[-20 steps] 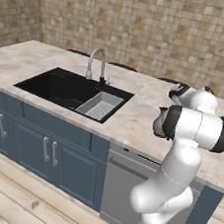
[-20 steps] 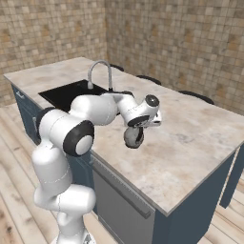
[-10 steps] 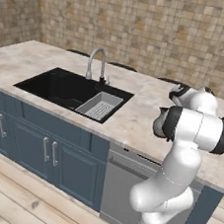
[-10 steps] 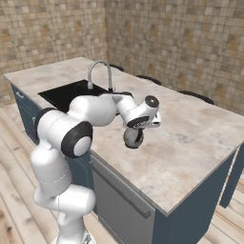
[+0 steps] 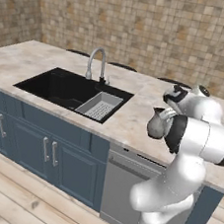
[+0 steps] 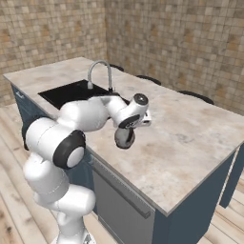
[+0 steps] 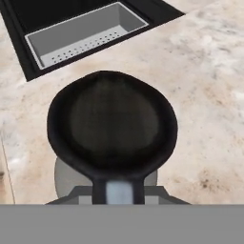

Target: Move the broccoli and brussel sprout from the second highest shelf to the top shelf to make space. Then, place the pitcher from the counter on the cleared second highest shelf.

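The pitcher (image 6: 125, 138) is a rounded grey-beige jug with a dark neck, and it sits near the front edge of the counter (image 6: 190, 138). My gripper (image 6: 130, 125) comes down on it from above and is shut on its dark handle. From the left, the pitcher (image 5: 156, 127) sits just left of my forearm, under the gripper (image 5: 164, 113). The hand view looks straight down into the pitcher's (image 7: 112, 124) dark mouth, with the gripper (image 7: 118, 188) clamped on the handle at the near side. The broccoli, brussel sprout and both shelves are out of view.
A black sink (image 5: 67, 86) with a grey strainer basket (image 5: 101, 106) and a chrome tap (image 5: 96, 62) lies left of the pitcher. Dark blue cabinets (image 5: 41, 140) and a grey dishwasher front (image 5: 125, 185) stand below the counter (image 5: 36, 60). A tiled wall rises behind.
The jaws have closed onto the pitcher's handle. Hand and pitcher have shifted slightly toward the sink.
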